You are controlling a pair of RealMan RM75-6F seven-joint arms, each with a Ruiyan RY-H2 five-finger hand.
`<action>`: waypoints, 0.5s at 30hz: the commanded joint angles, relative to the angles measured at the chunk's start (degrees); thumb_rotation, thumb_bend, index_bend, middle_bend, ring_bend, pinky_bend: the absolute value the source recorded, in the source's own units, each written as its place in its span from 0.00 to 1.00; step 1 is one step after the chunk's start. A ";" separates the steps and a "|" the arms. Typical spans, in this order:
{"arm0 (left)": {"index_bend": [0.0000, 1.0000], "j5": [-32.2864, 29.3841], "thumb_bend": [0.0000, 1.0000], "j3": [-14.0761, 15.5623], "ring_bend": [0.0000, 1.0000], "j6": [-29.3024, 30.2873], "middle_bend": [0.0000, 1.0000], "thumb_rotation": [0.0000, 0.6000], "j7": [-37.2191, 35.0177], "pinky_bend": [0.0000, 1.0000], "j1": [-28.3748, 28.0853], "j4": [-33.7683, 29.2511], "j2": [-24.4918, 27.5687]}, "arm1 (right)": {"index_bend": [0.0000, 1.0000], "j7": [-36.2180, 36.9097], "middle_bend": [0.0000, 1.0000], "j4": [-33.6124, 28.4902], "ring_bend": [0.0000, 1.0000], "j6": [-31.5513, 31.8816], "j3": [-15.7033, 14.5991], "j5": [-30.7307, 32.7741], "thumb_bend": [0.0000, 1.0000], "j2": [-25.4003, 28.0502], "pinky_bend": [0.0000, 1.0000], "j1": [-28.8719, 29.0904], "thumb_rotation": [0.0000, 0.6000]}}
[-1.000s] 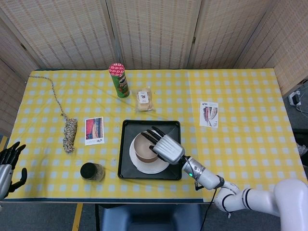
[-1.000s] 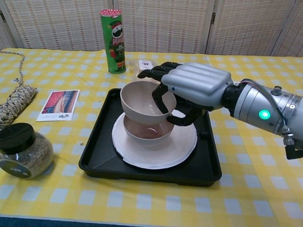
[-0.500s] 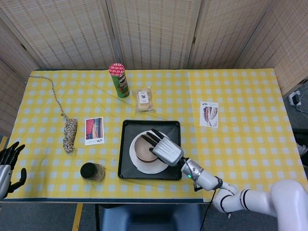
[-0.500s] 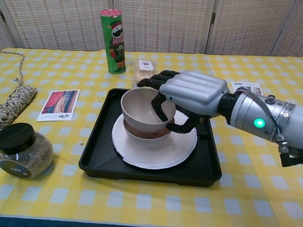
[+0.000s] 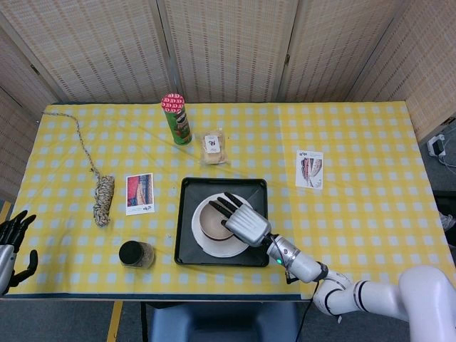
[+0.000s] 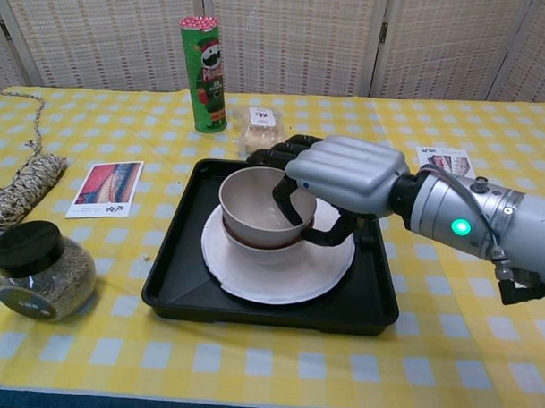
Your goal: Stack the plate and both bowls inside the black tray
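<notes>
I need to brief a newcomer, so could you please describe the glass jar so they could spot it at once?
Start at the black tray holding the plate and bowls, then look left towards the table's near edge. The jar stands there alone: squat clear glass, black lid, grainy filling, unlike the tall green can at the back.

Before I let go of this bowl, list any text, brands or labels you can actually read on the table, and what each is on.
"Pringles", partly legible, on the green can.
Snack packet: white label, print too small to read.
Left card: picture and a line of print, unreadable.
Right card: print blurred, unreadable.
Jar: dark label, print too small to read.
</notes>
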 commanded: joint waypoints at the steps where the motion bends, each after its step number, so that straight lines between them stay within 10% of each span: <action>1: 0.00 -0.37 0.65 0.01 0.00 -0.08 0.00 1.00 0.57 0.00 0.09 -0.27 0.08 | 0.58 -0.19 0.03 -0.57 0.00 -0.46 -0.21 0.25 0.43 0.47 0.00 0.05 1.00; 15: 0.00 -0.43 0.65 0.14 0.00 -0.47 0.00 1.00 0.78 0.00 0.08 -0.77 0.22 | 0.19 -0.61 0.00 -10.20 0.00 0.61 -0.41 4.52 0.43 8.08 0.00 -3.24 1.00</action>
